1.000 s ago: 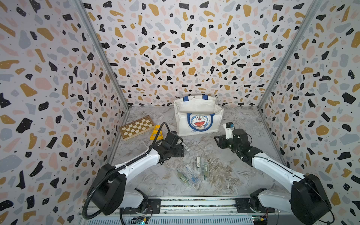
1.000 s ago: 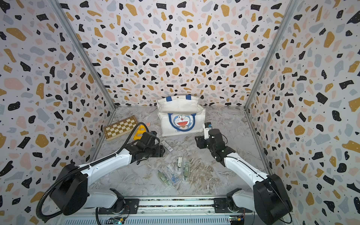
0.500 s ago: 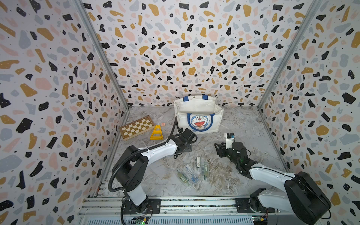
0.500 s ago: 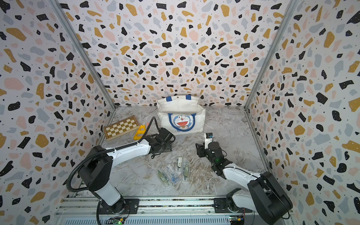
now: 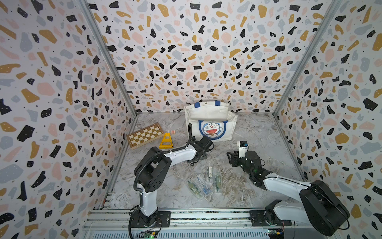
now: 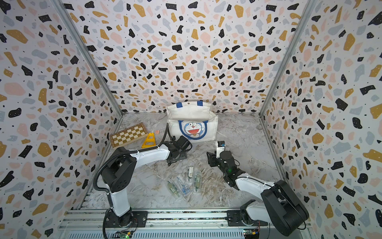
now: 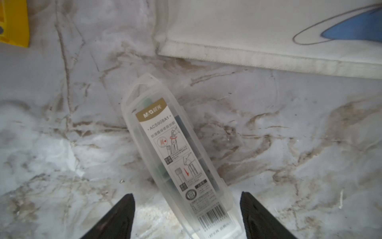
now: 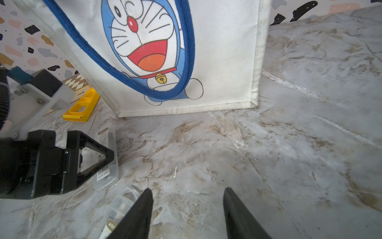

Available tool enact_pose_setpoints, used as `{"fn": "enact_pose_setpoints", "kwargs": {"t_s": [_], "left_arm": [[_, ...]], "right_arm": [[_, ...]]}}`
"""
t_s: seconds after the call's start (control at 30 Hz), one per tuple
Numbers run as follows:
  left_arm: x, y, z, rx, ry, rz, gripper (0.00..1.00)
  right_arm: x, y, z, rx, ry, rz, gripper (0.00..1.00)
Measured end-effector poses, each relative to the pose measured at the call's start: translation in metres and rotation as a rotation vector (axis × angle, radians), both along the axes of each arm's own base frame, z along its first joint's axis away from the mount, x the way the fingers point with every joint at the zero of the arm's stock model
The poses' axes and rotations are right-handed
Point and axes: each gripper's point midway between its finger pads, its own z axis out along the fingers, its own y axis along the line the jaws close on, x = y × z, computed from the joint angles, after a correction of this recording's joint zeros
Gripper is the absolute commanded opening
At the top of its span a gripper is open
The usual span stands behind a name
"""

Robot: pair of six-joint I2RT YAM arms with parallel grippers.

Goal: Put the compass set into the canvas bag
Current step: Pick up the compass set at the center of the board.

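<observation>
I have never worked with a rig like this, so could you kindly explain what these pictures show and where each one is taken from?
The machine is a pair of robot arms, each ending in a two-fingered gripper. The two wide pictures come from one camera head above, looking down on the marbled table. The two close-ups come from cameras on the arms' wrists.

At the back stands the canvas bag, white with a cartoon cat. Beside it lie a chessboard and a yellow triangle. Nearer the arms are several clear cases.

The left gripper hangs open around one compass set, which lies on the table by the bag and is not gripped. The right gripper is open and empty.
</observation>
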Motion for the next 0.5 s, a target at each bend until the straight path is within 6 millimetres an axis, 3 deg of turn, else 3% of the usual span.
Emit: {"fn": "enact_pose_setpoints", "kwargs": {"t_s": [0.2, 0.5], "left_arm": [[-0.003, 0.003, -0.018, 0.02, 0.033, 0.026, 0.72], [-0.003, 0.006, -0.019, 0.025, 0.024, 0.043, 0.56]], "right_arm": [[0.001, 0.0, -0.011, -0.014, 0.029, -0.001, 0.57], [0.001, 0.001, -0.01, -0.013, 0.028, 0.001, 0.57]]}}
